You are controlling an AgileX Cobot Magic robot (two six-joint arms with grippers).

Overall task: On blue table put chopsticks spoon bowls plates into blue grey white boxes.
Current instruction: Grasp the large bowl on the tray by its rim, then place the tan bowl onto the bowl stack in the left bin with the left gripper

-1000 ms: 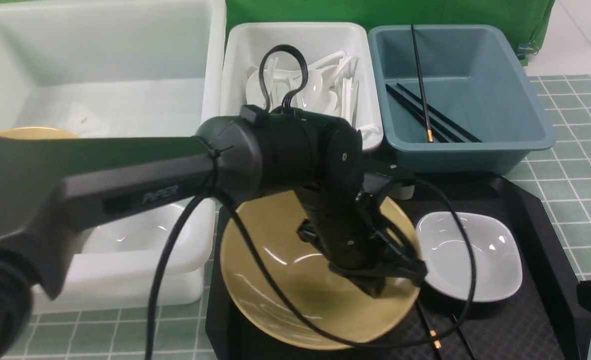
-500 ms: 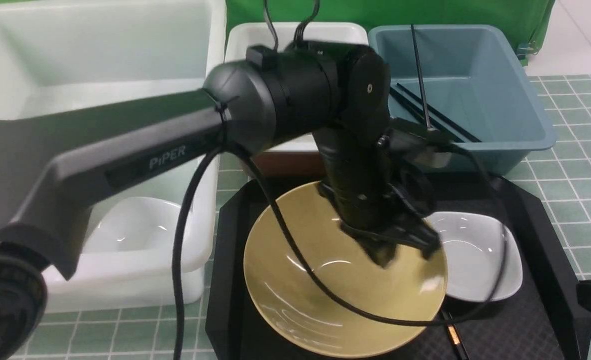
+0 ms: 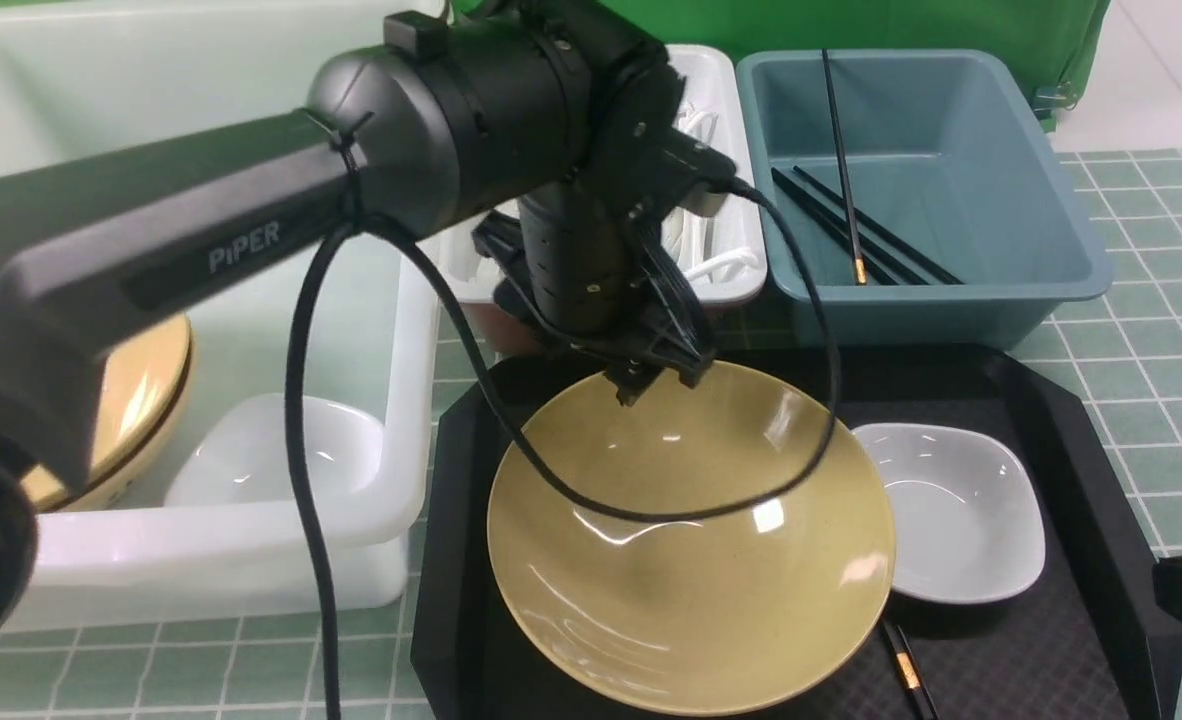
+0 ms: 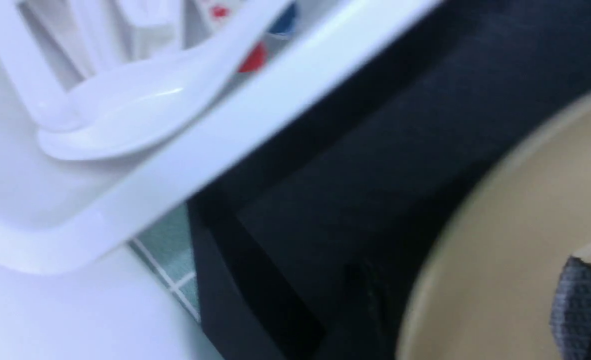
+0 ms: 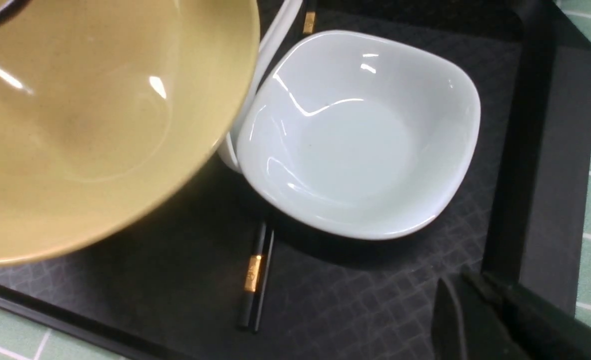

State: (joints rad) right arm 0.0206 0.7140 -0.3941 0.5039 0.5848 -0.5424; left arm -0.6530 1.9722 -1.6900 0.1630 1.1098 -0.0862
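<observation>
Left gripper [image 3: 659, 380], jaws apart, hovers above tan bowl [image 3: 691, 570]

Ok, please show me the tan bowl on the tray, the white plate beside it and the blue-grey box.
tan bowl [image 3: 686, 595], front view, inner bottom.
white plate [image 3: 941, 515], front view, middle of its hollow.
blue-grey box [image 3: 931, 315], front view, near outer wall.

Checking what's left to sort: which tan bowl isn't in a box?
The bowl on the black tray; the other bowl leans inside the large white box.
</observation>
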